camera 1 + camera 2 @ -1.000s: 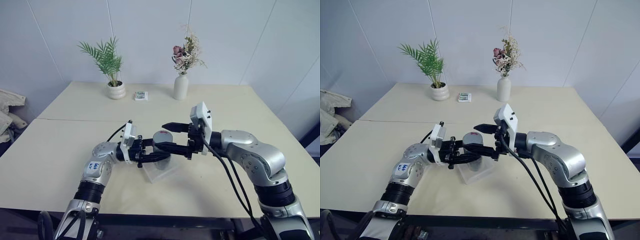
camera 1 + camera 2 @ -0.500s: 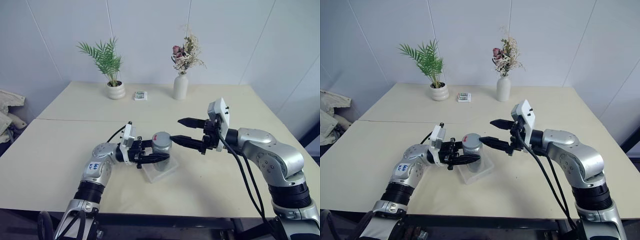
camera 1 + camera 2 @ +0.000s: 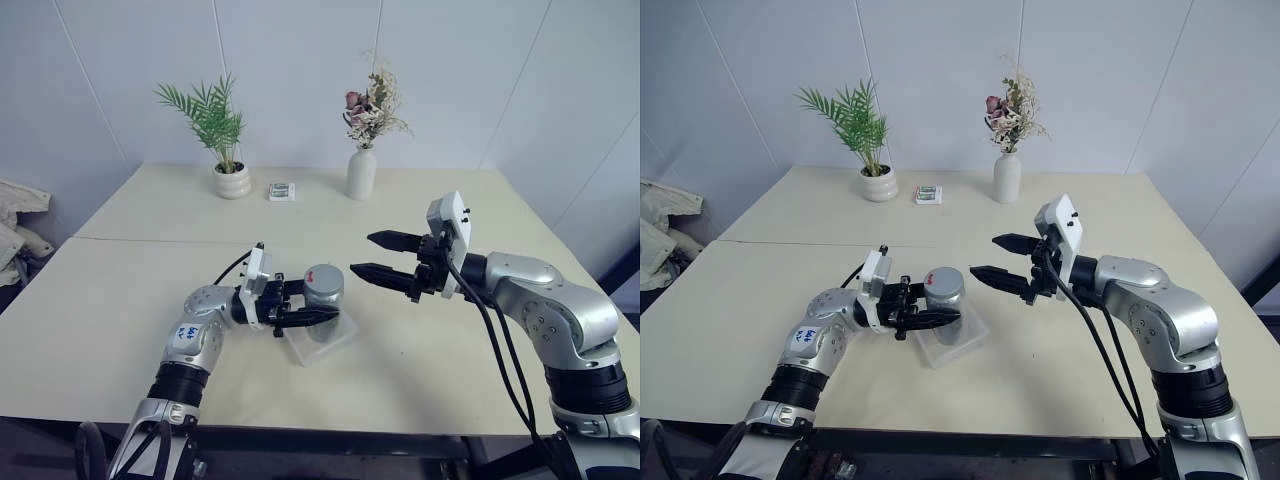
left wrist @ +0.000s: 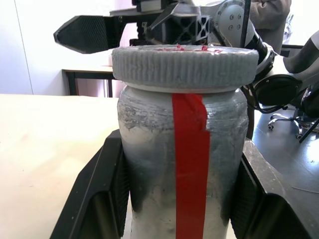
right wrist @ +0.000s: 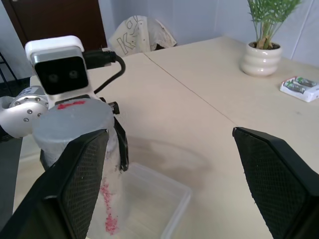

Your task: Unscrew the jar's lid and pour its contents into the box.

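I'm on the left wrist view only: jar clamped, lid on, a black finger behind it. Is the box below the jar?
Observer: Yes. The left gripper holds the jar upright over the clear box on the table.
Operator: Is that black finger touching the lid?
Observer: No. The right gripper hangs to the right of the lid, clear of it, its fingers open and pointing toward the jar.
Operator: Anything in the box yet?
Observer: The right wrist view shows reddish marks on the jar's side, not on the box bottom; I see no dark bits there.
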